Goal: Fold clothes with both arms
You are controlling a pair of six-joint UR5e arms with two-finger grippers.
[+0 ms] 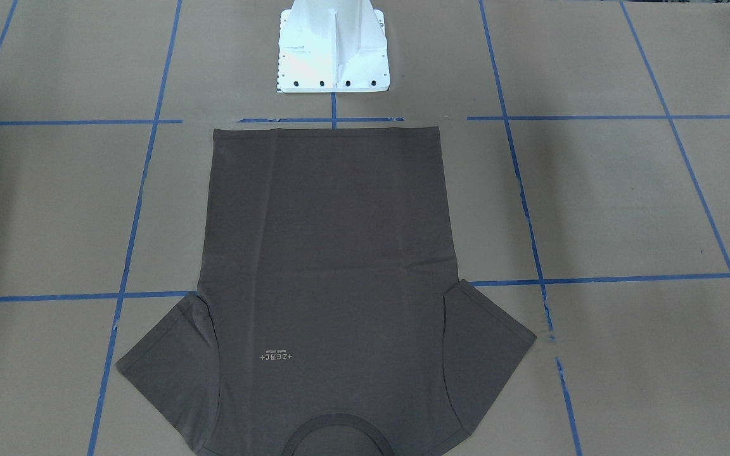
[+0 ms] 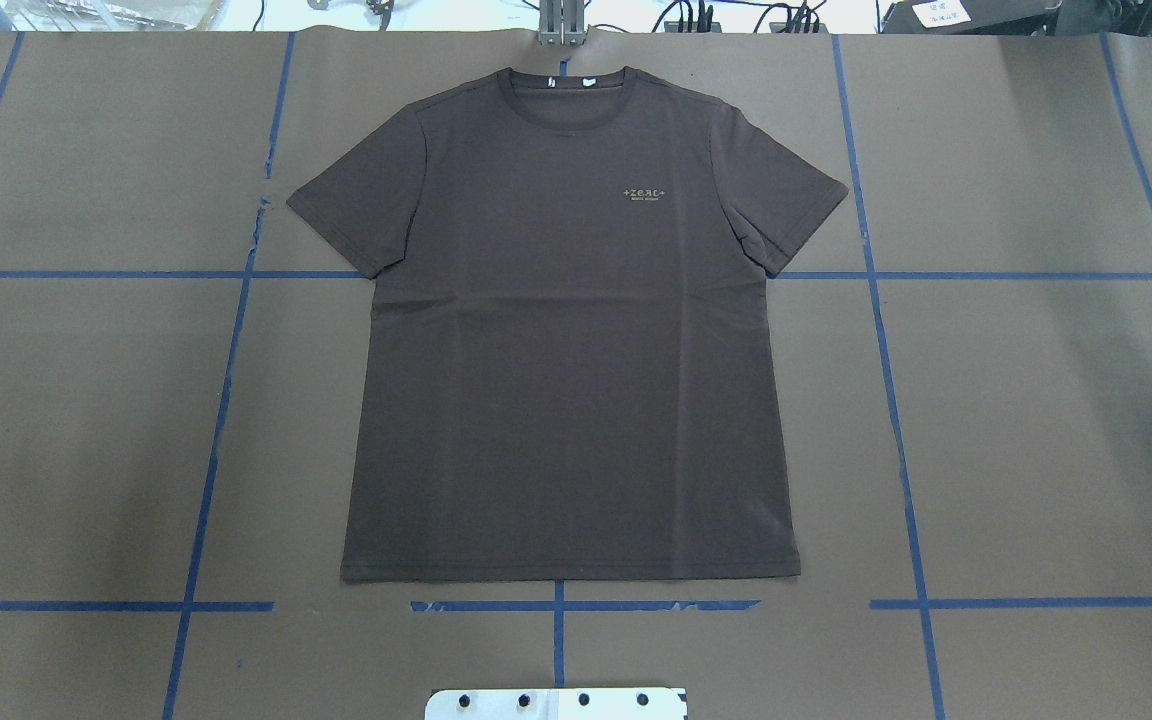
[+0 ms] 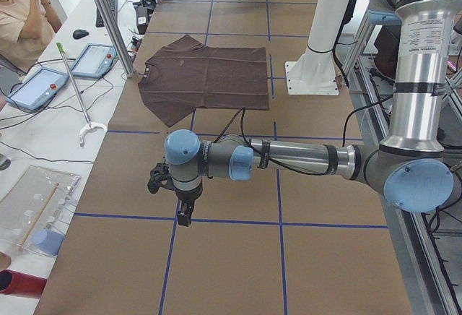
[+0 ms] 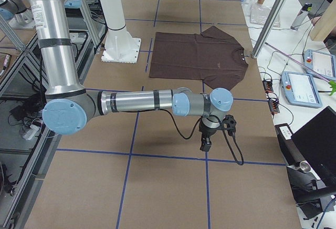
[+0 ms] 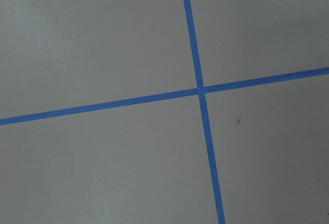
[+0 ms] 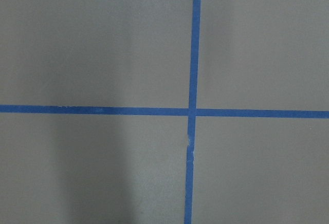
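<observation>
The dark brown-grey T-shirt (image 2: pixel 566 350) lies flat and spread out, front up, on the brown table, with its collar (image 2: pixel 568 98) at the far edge and its hem toward the robot's base. It also lies in the front-facing view (image 1: pixel 327 253) and both side views (image 3: pixel 209 76) (image 4: pixel 199 55). The left gripper (image 3: pixel 185 214) hangs over bare table far from the shirt, pointing down; whether it is open or shut I cannot tell. The right gripper (image 4: pixel 205 145) hangs the same way at the other end, and its state I cannot tell. Both wrist views hold only paper and crossing blue tape.
The white pedestal (image 1: pixel 333 50) stands just behind the shirt's hem. A blue tape grid (image 2: pixel 896 400) marks the table. A metal post (image 3: pixel 108 19) rises by the collar. Beside the table's far side sit a person (image 3: pixel 22 11), tablets (image 3: pixel 97 58) and cables.
</observation>
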